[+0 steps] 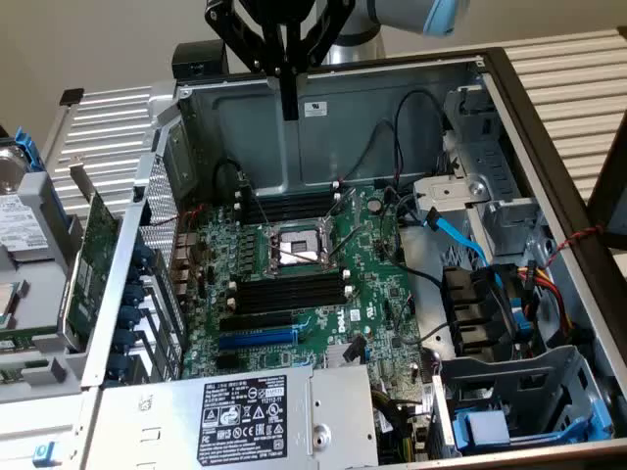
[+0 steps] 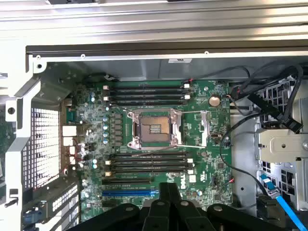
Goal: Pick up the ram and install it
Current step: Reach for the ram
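Above Dell-marked motherboard, jaws closed together; Dell label on power supply.

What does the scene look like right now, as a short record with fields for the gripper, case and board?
gripper: shut, holding nothing, above the open computer case
motherboard: lying in the case, processor socket at its middle
memory slots: two black banks, one each side of the socket
green card: outside the case, at the exterior view's left
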Robot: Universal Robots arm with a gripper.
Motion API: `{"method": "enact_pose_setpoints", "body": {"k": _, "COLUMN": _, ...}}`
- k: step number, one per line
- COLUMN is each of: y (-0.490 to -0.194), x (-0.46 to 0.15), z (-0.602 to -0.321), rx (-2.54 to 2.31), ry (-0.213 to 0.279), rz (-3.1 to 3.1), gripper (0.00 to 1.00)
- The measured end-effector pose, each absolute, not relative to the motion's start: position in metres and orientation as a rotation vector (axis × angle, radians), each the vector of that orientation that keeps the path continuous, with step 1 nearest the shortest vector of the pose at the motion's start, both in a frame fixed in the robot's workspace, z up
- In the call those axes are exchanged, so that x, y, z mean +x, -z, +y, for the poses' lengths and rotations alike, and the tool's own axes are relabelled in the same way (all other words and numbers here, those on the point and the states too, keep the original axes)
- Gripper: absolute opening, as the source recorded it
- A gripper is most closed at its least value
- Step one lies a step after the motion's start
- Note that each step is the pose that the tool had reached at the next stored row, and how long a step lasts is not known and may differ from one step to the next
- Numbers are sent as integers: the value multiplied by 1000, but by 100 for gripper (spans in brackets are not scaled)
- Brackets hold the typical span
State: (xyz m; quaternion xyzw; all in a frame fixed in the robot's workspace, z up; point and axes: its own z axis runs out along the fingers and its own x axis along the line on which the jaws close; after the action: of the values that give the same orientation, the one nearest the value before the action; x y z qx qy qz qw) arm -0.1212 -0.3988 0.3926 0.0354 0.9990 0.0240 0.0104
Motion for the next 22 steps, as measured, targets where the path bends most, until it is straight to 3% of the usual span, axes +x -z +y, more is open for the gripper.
{"method": "enact_pose_setpoints", "body": {"k": 22, "y": -393, "x": -147, "z": -399, "rx": 111, "ry": -75, "rz": 3127, "gripper": 11}}
